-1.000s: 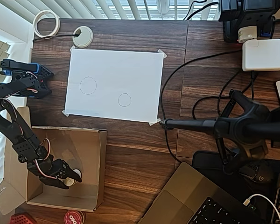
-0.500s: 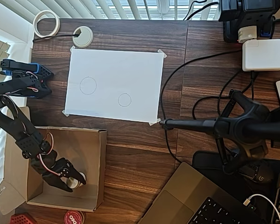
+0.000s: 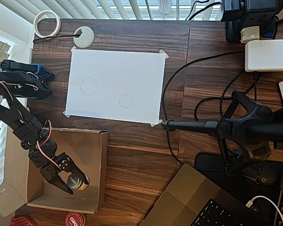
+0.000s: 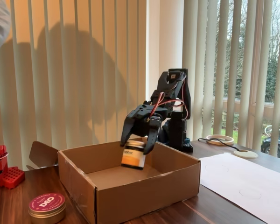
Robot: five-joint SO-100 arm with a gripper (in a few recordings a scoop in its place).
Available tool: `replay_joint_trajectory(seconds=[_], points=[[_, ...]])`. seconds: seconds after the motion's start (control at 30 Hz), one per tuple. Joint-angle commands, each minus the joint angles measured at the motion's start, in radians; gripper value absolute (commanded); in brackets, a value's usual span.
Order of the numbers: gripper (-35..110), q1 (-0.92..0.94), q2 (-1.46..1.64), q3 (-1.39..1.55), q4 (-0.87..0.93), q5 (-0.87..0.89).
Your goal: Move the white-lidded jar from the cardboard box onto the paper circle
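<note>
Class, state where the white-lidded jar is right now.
In the fixed view, the white-lidded jar hangs in the pincer, lifted above the cardboard box floor, within its walls.

White-lidded jar [image 4: 133,156], amber glass, tilted, lifted clear of cardboard box [image 4: 144,189] floor; paper circle [image 3: 126,100] bare, right of the box.

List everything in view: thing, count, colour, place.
white-lidded jar: one, orange label, held over the cardboard box floor, tilted.
cardboard box: one, brown, table's lower left in the overhead view.
paper sheet: one, white, taped; paper circle plus a larger circle.
red tin: one, beside the box.
tape roll: one, white, top left.
charger: one, white, top right.
gripper: one, black, closed on the jar.
</note>
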Motion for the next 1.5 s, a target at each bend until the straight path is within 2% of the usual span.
replay_joint_trajectory(seconds=[0.0,0.3,0.57,0.77,0.93,1.07,1.33,1.47], points=[[9,-0.055,0.227,0.009,-0.061,0.008],[9,-0.241,0.422,0.133,-0.083,0.061],[8,-0.503,0.565,0.201,-0.089,0.153],[8,-0.661,0.624,0.299,-0.091,0.158],[8,-0.715,0.615,0.368,-0.077,0.141],[8,-0.732,0.578,0.368,0.006,0.133],[8,-0.736,0.434,0.244,0.201,0.130],[8,-0.741,0.337,0.170,0.241,0.147]])
